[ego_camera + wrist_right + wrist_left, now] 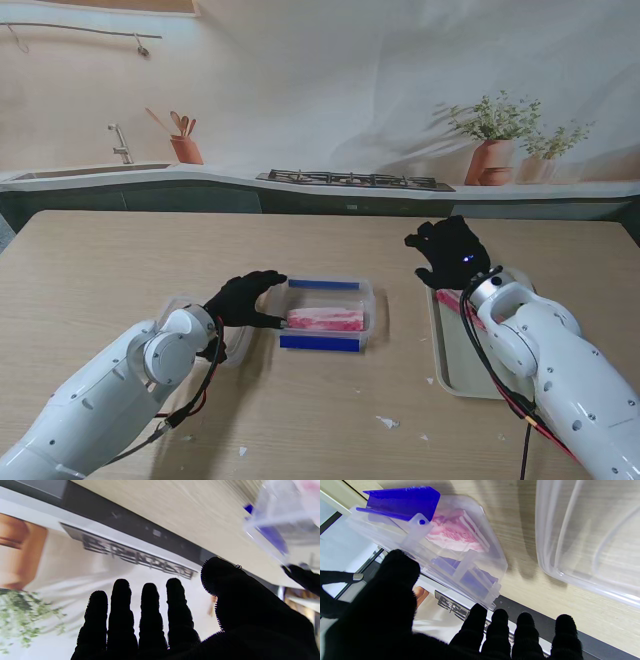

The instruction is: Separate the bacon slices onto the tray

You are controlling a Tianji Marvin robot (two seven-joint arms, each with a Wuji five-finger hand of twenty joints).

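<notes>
A clear plastic box [365, 300] with blue clasps sits mid-table, holding pink bacon slices [325, 319]. In the left wrist view the bacon [450, 531] shows through the box wall [492, 562]. My left hand [245, 298], in a black glove, rests at the box's left end, fingers apart, holding nothing. A beige tray [452, 365] lies to the right, with one pink slice [449, 298] partly hidden by my right wrist. My right hand [450, 251] hovers over the tray's far end, open and empty, its fingers [150, 615] spread.
The box's clear lid [587, 530] lies on the table under my left forearm, its edge [172, 302] showing. Small white scraps [386, 422] dot the table nearer to me. A counter with a stove [355, 180] runs beyond the table's far edge.
</notes>
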